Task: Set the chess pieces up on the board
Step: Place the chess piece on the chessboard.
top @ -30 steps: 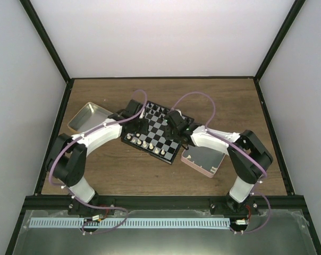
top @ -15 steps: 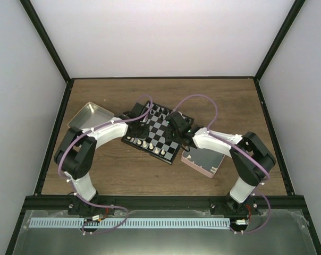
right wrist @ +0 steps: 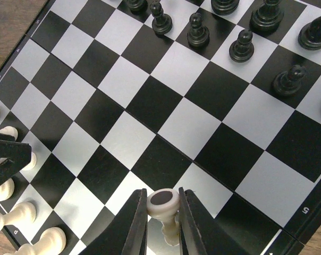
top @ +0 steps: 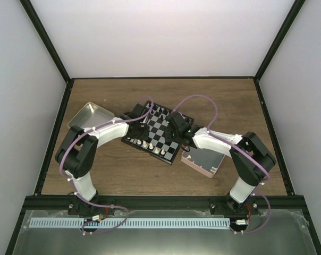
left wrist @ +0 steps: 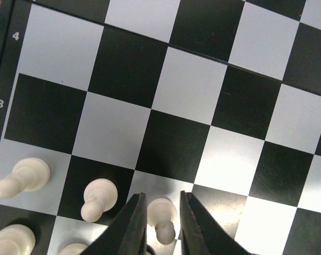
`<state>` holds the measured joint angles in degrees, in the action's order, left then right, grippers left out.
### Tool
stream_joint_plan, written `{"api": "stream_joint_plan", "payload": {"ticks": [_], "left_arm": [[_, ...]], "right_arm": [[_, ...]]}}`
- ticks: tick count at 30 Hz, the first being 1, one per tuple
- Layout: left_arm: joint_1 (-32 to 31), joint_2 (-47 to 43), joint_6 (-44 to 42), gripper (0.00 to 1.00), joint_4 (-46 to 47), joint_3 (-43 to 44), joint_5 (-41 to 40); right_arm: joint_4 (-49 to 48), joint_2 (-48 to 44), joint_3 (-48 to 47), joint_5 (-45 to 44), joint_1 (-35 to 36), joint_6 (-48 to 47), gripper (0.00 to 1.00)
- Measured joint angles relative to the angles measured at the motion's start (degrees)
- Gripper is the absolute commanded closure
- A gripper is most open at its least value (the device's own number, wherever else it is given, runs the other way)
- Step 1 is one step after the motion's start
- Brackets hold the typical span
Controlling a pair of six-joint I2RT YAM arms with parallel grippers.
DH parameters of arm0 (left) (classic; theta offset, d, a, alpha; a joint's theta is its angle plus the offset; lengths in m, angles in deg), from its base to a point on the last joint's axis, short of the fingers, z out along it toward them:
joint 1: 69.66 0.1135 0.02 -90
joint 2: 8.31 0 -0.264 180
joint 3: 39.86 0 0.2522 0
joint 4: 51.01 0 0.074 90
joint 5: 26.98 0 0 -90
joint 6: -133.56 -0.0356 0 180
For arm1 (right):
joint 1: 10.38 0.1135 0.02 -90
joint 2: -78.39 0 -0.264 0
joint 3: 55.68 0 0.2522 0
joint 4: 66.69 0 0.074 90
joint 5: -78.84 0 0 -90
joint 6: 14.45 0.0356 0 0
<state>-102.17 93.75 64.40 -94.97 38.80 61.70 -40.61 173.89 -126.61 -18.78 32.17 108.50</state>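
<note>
Field tally.

- Board point(top: 159, 133): one is counted.
- Pink tray point(top: 203, 161): one.
- Metal tin point(top: 90, 117): one.
- Arms: two are seen, each with one gripper: the left gripper point(left wrist: 162, 197) and the right gripper point(right wrist: 161, 192).
- Black pieces point(right wrist: 197, 31): nine are counted in the right wrist view (the ninth is cut by the frame edge).
- Cream pieces point(left wrist: 96, 199): five are counted in the left wrist view, two of them only partly in frame.
- One further cream piece point(right wrist: 163, 203) is counted at the right gripper.
- From above, the figures are too small to be tallied.
</note>
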Motion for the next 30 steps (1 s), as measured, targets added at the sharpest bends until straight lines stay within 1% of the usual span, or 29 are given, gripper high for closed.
{"api": "stream_joint_plan", "payload": {"ticks": [9,11,14,18,21,24,26,30], "left_arm": [[0.0,0.0,-0.2,0.69,-1.3,1.5,0.8],[0.0,-0.5,-0.1,0.64,-1.5,2.1,1.0],[0.0,-2.9,0.2,0.61,-1.6,2.5,1.1],[0.0,-8.4,1.5,0.58,0.2,2.2,1.2],[0.0,-15.0,3.1,0.55,6.3,-2.3,2.0],[0.0,-21.7,4.9,0.53,13.6,-10.2,4.2],[0.0,-24.8,6.0,0.5,18.4,-15.4,5.9],[0.0,-28.2,7.5,0.47,26.6,-22.8,9.2]], "right_arm": [[0.0,-0.2,0.0,0.2,0.0,0.3,0.84],[0.0,-0.5,0.0,0.3,0.0,0.3,0.84],[-0.3,-1.0,0.0,1.2,-0.1,0.2,0.84],[-2.2,-1.8,0.4,4.5,-0.6,0.1,0.84],[-3.5,-2.2,0.9,7.3,-1.9,1.1,0.84],[-5.0,-2.9,1.4,11.0,-3.3,4.8,0.84],[-6.1,-3.5,1.5,13.7,-3.9,9.7,0.84],[-10.5,-4.4,2.2,18.7,-4.2,20.5,0.84]]}}
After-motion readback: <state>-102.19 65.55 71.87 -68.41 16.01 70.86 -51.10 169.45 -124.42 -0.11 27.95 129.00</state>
